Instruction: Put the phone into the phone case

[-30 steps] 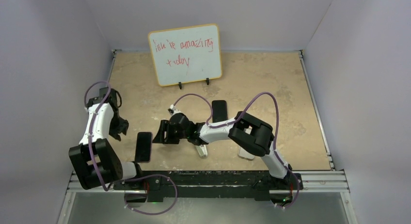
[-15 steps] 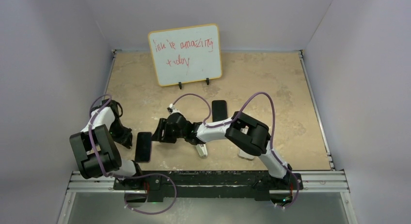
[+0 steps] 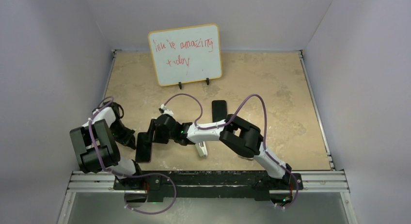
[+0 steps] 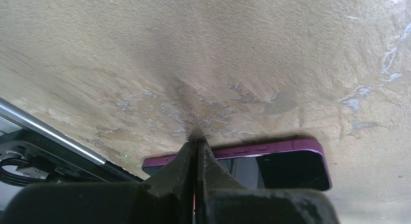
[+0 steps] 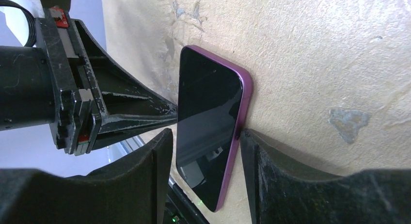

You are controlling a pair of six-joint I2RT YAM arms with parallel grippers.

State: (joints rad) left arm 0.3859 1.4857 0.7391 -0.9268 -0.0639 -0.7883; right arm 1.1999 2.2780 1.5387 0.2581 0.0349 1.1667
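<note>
The phone (image 3: 143,151) is dark with a purple frame and lies screen up near the front left of the table. It also shows in the left wrist view (image 4: 291,161) and the right wrist view (image 5: 208,103). My left gripper (image 3: 132,140) is shut, and its tip (image 4: 196,141) rests on the table against the phone's left long edge. My right gripper (image 3: 148,136) is open and straddles the phone (image 5: 204,134). One of its fingers (image 5: 271,175) touches the purple edge. The phone case does not show clearly; the right arm may hide it.
A whiteboard (image 3: 185,54) with red writing stands at the back. A black phone-sized slab (image 3: 219,109) lies mid-table behind the right arm. A small pale object (image 3: 201,149) lies under that arm. The metal front rail (image 3: 208,178) runs just in front of the phone.
My left gripper has swung down and in to the phone's left edge. My right gripper has moved left over the phone. The phone has hardly moved.
</note>
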